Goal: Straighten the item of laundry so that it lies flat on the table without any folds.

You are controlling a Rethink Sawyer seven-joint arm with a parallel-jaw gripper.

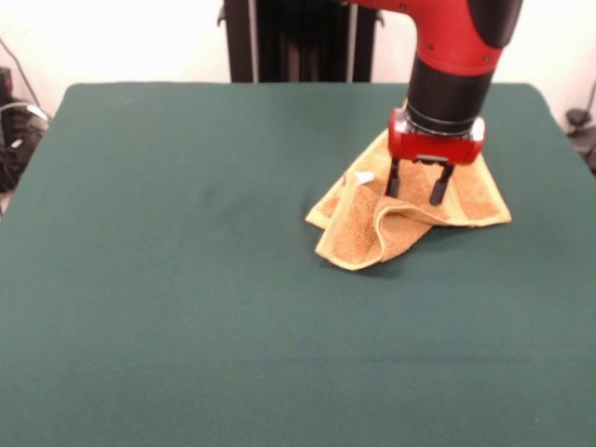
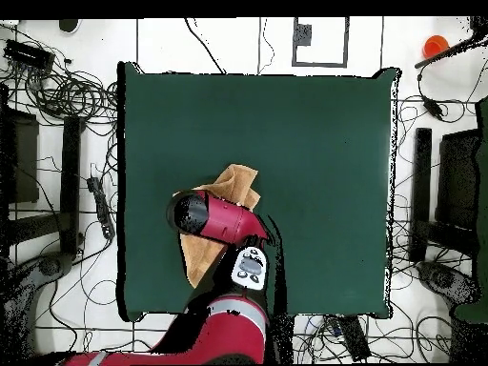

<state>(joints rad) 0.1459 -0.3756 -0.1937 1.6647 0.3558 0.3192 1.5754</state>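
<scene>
The golden-orange towel [image 1: 400,219] lies crumpled on the dark green table [image 1: 186,279], right of centre in the front view, with a raised fold at its near side and a small white label [image 1: 364,177] showing. My gripper [image 1: 414,196] stands straight over the towel's middle, its two dark fingers [image 1: 438,189] spread apart with their tips down at the cloth. In the overhead view the arm covers most of the towel [image 2: 236,184], and the gripper is hidden under the arm.
The table [image 2: 315,143] stretches wide to the left and front of the towel in the front view. Cables and equipment [image 2: 57,95] lie on the floor round the table.
</scene>
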